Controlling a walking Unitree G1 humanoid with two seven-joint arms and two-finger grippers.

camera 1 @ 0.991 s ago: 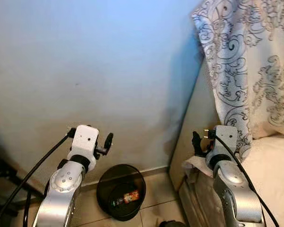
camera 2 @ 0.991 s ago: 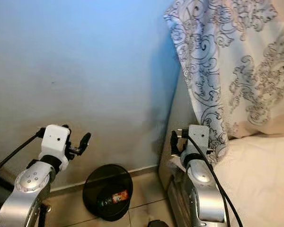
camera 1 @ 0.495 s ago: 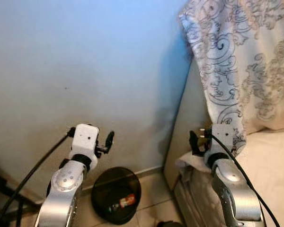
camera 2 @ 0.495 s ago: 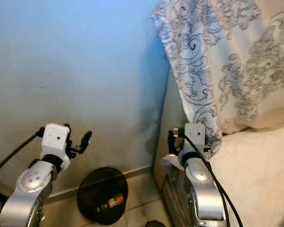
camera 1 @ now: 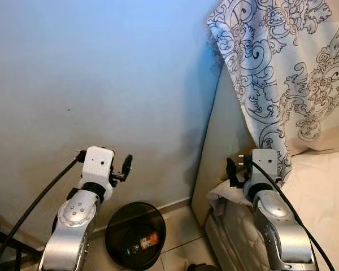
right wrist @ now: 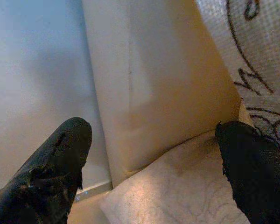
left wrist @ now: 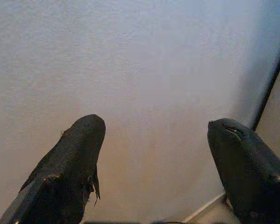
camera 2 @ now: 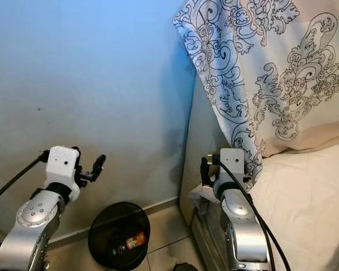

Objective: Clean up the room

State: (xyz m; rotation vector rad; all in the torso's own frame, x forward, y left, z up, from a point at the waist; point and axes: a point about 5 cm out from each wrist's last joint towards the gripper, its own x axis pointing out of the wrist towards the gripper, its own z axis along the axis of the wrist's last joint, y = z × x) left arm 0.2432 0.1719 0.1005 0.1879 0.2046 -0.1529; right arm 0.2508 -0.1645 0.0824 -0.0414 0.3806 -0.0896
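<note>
Corner of a bedroom, seen from the robot's head. A black waste bin (camera 1: 135,235) stands on the tiled floor (camera 1: 183,248) against the pale blue wall (camera 1: 101,84), between the two raised arms. Inside it lies at least one piece of litter, a small wrapper or bottle with a red-and-orange label (camera 1: 144,243); this suggests that part of the clean-up is already done. What litter remains elsewhere in the room cannot be judged from here.

To the right stands the bed (camera 2: 305,192), its cream headboard (camera 1: 229,135) meeting the wall. A cloth with a dark scrolling pattern (camera 1: 282,68) hangs over the headboard. A crumpled white bit, perhaps tissue or a fold of sheet (camera 1: 223,193), sits at the mattress corner just below the right gripper; whether it is litter cannot be told.

Left gripper (left wrist: 154,135): held up at about chest height in front of the wall, above and slightly to the left of the bin, forearm bent upward. Its fingers (left wrist: 77,154) stand well apart and hold nothing.

Right gripper (right wrist: 154,140): raised likewise, just beside the mattress corner and facing the foot of the headboard. Its fingers (right wrist: 60,154) are also spread wide, with nothing between them.

Both arms mirror each other in a neutral carrying pose, neither reaching toward any object.
</note>
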